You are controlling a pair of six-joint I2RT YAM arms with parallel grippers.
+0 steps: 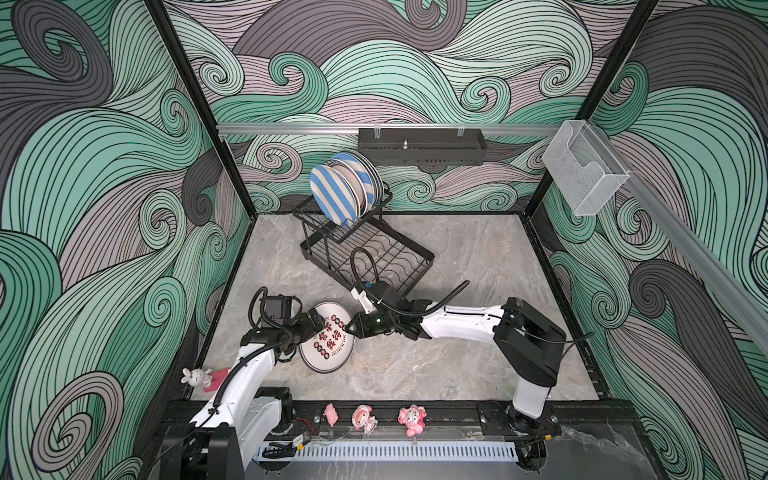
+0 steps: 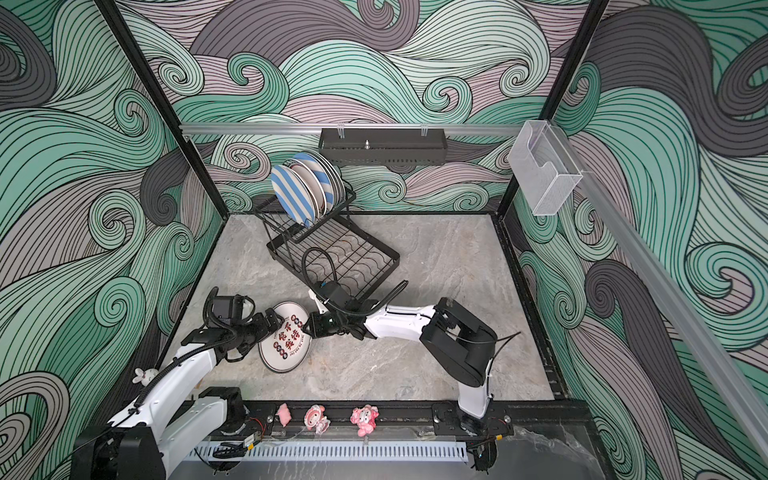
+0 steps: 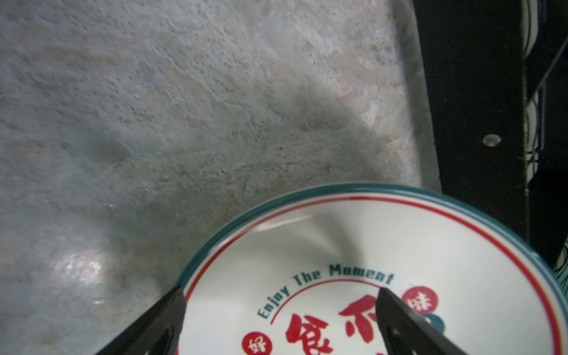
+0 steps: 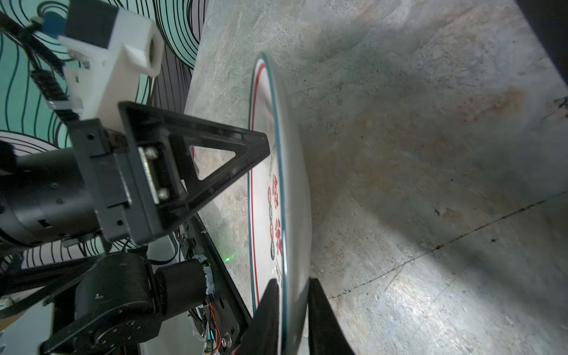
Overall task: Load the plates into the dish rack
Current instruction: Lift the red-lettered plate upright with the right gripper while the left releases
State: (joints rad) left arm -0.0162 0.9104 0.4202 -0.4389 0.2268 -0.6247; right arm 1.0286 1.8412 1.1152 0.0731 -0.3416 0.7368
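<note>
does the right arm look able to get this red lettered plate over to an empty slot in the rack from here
Probably yes. The right gripper straddles the rim of the red-lettered plate, and the dish rack sits just beyond that arm with open floor between. The left gripper is open over the plate and has nothing to release.

rack [image 1: 365, 253]: behind centre, on table [image 1: 457, 353]
racked plates [image 1: 345, 189]: in upper basket
loose plate [image 1: 328, 337]: before rack, between both grippers

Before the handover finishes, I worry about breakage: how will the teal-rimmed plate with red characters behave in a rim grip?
The teal-rimmed plate looks glazed, so probably slippery. The right claw pinches only its rim, so it may pivot or sag. It seems rigid ceramic, likely to chip if dropped on the stone-look table.
</note>
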